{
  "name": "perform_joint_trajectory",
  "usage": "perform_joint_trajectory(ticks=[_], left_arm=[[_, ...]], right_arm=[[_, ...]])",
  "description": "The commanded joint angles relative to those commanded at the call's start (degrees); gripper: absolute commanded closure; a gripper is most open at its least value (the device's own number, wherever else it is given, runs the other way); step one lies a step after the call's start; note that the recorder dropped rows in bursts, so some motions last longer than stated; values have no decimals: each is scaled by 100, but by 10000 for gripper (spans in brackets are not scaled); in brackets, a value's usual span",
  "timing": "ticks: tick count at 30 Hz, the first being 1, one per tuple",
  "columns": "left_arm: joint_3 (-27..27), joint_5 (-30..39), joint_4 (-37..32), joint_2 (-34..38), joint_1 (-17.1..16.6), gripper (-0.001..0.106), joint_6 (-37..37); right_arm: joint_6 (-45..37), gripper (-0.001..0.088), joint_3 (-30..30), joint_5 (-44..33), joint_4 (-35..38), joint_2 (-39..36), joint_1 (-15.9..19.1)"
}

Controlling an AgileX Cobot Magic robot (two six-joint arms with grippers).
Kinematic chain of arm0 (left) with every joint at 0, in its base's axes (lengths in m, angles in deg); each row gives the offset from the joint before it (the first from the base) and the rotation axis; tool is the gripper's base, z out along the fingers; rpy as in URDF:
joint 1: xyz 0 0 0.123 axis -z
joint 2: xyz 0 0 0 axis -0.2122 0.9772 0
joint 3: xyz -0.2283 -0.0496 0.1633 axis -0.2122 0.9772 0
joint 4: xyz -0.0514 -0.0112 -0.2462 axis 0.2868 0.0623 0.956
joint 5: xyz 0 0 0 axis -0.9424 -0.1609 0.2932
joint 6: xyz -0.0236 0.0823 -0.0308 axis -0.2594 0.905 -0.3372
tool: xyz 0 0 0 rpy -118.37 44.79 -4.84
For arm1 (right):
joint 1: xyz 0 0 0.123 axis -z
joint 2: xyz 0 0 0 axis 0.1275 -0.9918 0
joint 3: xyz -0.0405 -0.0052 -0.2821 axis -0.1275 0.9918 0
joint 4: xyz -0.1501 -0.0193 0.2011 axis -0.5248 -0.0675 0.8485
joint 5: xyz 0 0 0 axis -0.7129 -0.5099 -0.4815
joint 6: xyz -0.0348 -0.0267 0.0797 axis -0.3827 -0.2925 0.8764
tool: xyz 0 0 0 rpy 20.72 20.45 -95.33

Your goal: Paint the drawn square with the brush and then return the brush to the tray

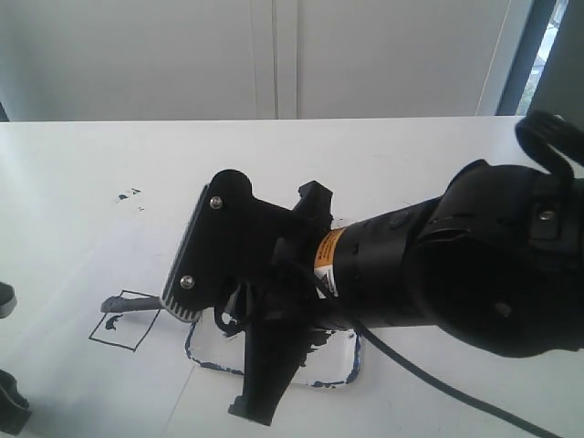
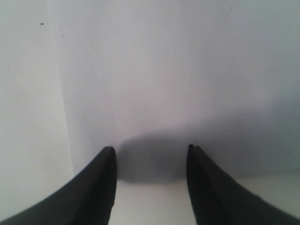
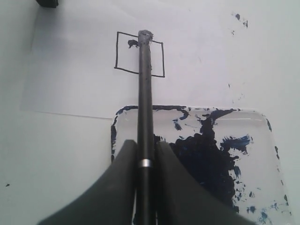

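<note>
My right gripper [image 3: 145, 146] is shut on the brush [image 3: 144, 93], a long black stick with a silver band between the fingers. Its tip [image 3: 144, 35] rests at the far edge of the drawn square [image 3: 157, 58], which is mostly blank with one small dark smear [image 3: 132, 44]. In the exterior view the brush tip [image 1: 117, 301] lies over the square [image 1: 128, 327] at lower left, and the right arm [image 1: 383, 260] covers most of the tray [image 1: 342, 370]. The tray [image 3: 262, 140] holds a big dark blue blot. My left gripper [image 2: 150, 154] is open over bare white surface.
The white paper sheet [image 3: 75, 70] lies beside the tray, with stray paint specks [image 3: 239, 18] on the table beyond it. More specks [image 1: 128, 194] show at the left of the exterior view. Dark parts of the left arm [image 1: 9, 401] sit at the lower left edge. A black cable [image 1: 429, 379] trails from the right arm.
</note>
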Motion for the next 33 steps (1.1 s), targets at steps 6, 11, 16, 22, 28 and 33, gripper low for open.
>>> perform_joint_trajectory(ticks=[6, 11, 16, 22, 28, 33], left_arm=[[0, -116, -92, 0, 0, 534, 85], [-21, -183, 53, -26, 0, 534, -165], [-223, -172, 52, -239, 0, 534, -795], [-231, -200, 86, -231, 0, 534, -1082], [-231, -370, 86, -54, 0, 534, -1130], [-231, -408, 86, 133, 0, 534, -1130]], right_arm=[[0, 868, 0, -48, 0, 251, 0], [0, 868, 0, -106, 0, 251, 0], [0, 868, 0, -106, 0, 251, 0], [0, 868, 0, -106, -12, 251, 0], [0, 868, 0, -106, -37, 251, 0], [0, 868, 0, -106, -37, 251, 0]])
